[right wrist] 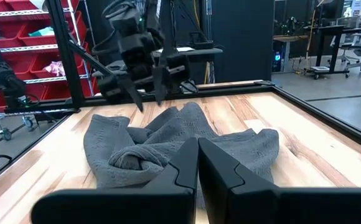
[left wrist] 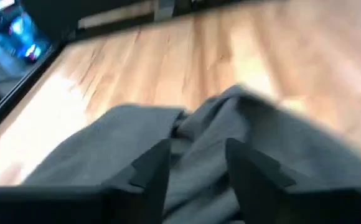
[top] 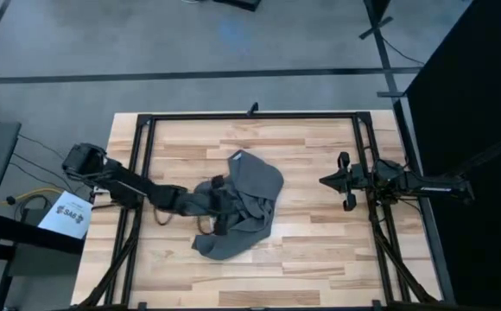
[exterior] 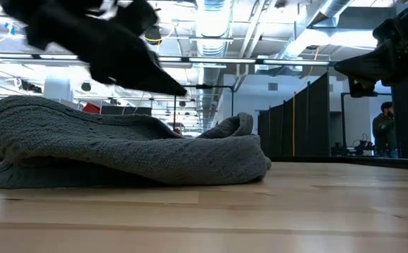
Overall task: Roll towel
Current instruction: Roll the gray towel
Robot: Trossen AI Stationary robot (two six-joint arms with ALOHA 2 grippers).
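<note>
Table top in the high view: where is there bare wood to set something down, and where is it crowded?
Bare wood runs between the towel and the right pincer, and along the table edge nearest the picture's bottom. The middle left is crowded: the crumpled towel lies there with the left pincer over it, fingers apart.

Grey floor (top: 233,43) around wooden worktop (top: 302,259); red shelving (right wrist: 28,37) behind; ceiling strip lights (exterior: 211,17); dark partitions (exterior: 295,119)
</note>
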